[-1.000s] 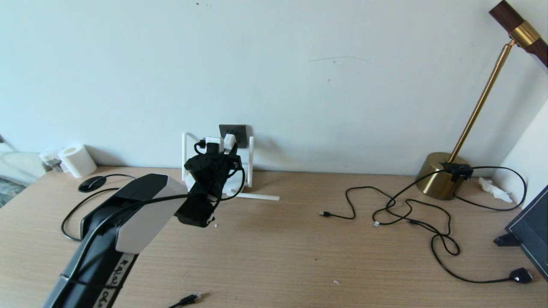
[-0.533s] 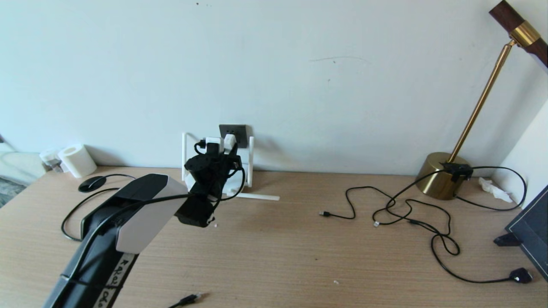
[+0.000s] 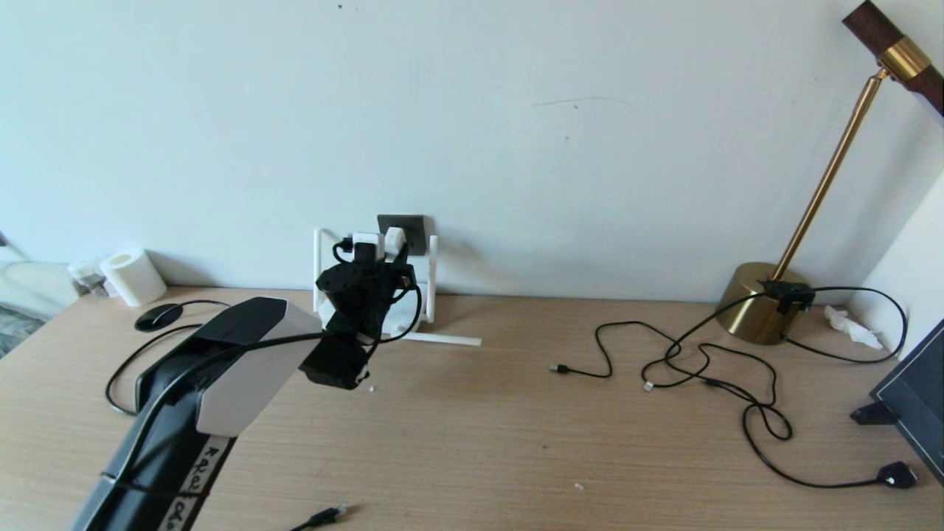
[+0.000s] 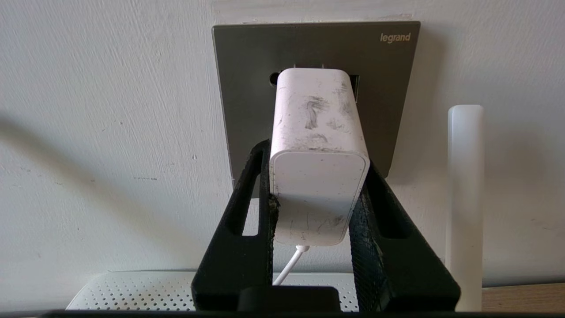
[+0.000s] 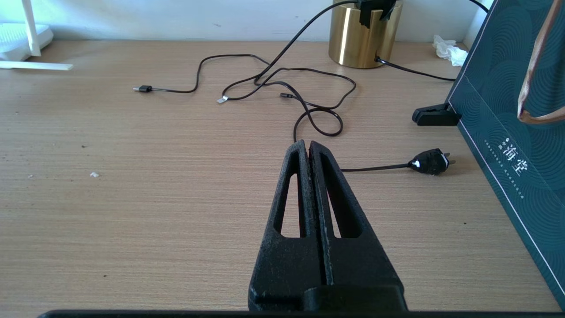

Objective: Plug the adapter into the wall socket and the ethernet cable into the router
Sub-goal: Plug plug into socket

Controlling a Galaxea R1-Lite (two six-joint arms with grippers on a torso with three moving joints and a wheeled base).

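Observation:
My left gripper (image 4: 315,159) is shut on the white adapter (image 4: 318,145) and holds it against the dark grey wall socket (image 4: 247,66). The adapter's far end covers the plug holes and its prongs are hidden. Its thin white cord hangs down between the fingers. In the head view the left gripper (image 3: 383,254) is at the wall socket (image 3: 411,227), above the white router (image 3: 404,321). The ethernet cable (image 3: 324,516) lies at the table's front edge. My right gripper (image 5: 309,145) hovers shut and empty over the table, out of the head view.
Thin black cables (image 3: 700,361) sprawl from the brass lamp base (image 3: 759,310), ending in a black mains plug (image 3: 896,474). A dark green box (image 5: 507,132) stands at the right edge. One router antenna (image 3: 442,339) lies flat on the table. A paper roll (image 3: 133,276) stands at the far left.
The left arm has barely moved, with the adapter still in its grip. Nothing else has moved.

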